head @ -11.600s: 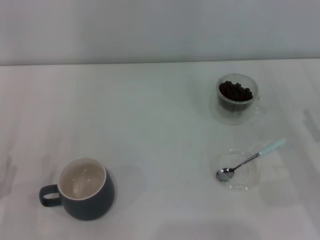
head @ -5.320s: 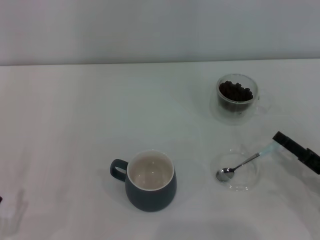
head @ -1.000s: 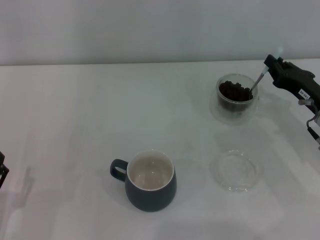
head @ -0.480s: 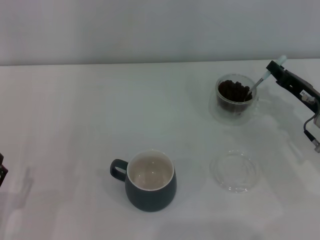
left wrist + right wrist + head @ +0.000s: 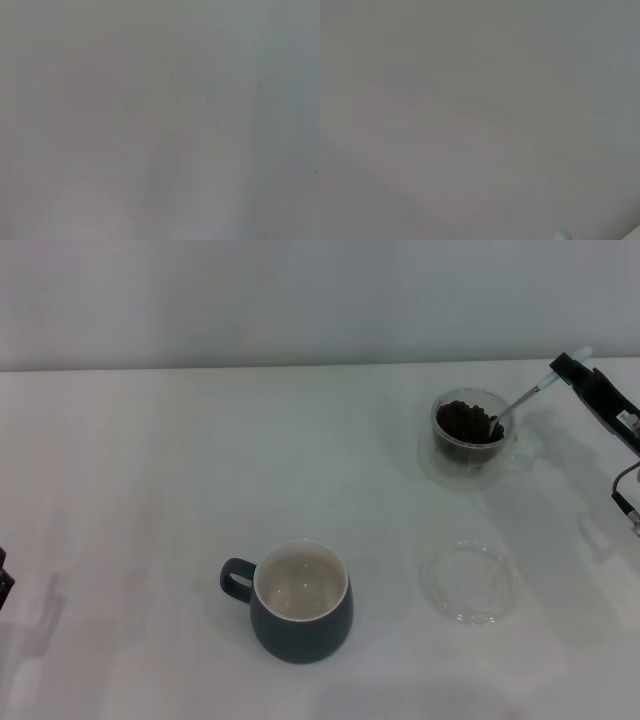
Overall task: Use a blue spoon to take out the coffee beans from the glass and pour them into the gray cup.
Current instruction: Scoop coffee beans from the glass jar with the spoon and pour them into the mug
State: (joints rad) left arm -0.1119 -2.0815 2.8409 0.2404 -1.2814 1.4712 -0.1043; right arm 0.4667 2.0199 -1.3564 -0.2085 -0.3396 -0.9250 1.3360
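In the head view the glass (image 5: 472, 436) stands at the back right, filled with dark coffee beans (image 5: 466, 421). My right gripper (image 5: 566, 368) is shut on the pale handle of the blue spoon (image 5: 520, 400); the spoon slants down to the left with its bowl among the beans. The gray cup (image 5: 298, 602) stands in front of the middle, cream inside, handle to the left, with no beans showing. A tip of the spoon's handle (image 5: 562, 234) shows in the right wrist view. My left arm (image 5: 3, 585) is parked at the left edge.
A flat clear glass dish (image 5: 471, 582) lies on the white table (image 5: 150, 490) in front of the glass, between it and the table's front edge. A pale wall rises behind the table. The left wrist view shows only blank table.
My right gripper has moved right and lowered the handle end, so the spoon now lies flatter with its bowl still in the beans. The cup has moved right since the first picture; the dish has not moved.
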